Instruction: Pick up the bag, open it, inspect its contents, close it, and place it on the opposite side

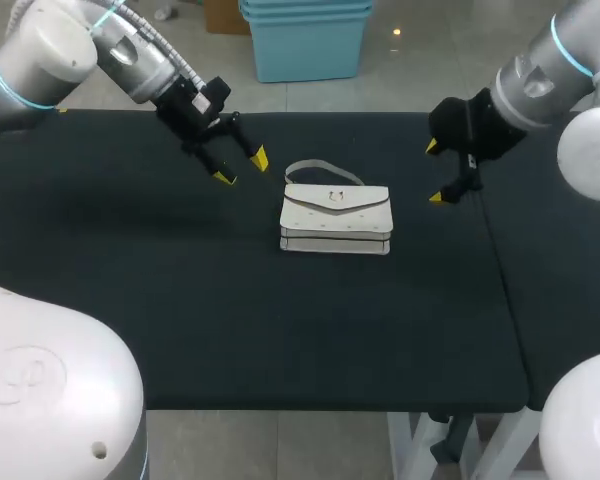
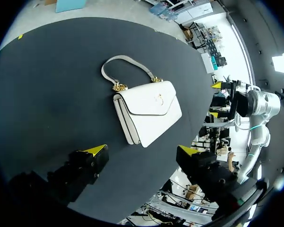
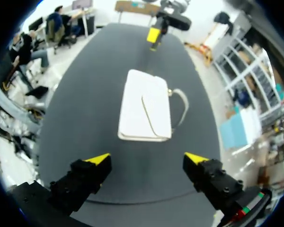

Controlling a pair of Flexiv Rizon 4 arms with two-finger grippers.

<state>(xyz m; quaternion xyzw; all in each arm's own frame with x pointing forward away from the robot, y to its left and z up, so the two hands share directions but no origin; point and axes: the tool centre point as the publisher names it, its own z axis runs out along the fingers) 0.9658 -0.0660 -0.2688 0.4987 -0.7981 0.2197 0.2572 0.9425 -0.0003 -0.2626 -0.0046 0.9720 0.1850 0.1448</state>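
Observation:
A small white handbag (image 1: 336, 217) lies flat on the black table (image 1: 180, 300), flap shut, its strap looped toward the far edge. My left gripper (image 1: 241, 168) hangs open above the table to the bag's left, nothing between its fingers. My right gripper (image 1: 435, 172) hangs open to the bag's right, also holding nothing. In the left wrist view the handbag (image 2: 146, 111) lies ahead of the open gripper (image 2: 142, 150), and my right gripper (image 2: 217, 86) shows beyond it. In the right wrist view the handbag (image 3: 146, 105) lies ahead of the open gripper (image 3: 147, 158), with my left gripper (image 3: 154, 35) beyond.
The black table's right edge (image 1: 505, 300) runs close to the right gripper. Bare tabletop surrounds the bag on the near side and the left.

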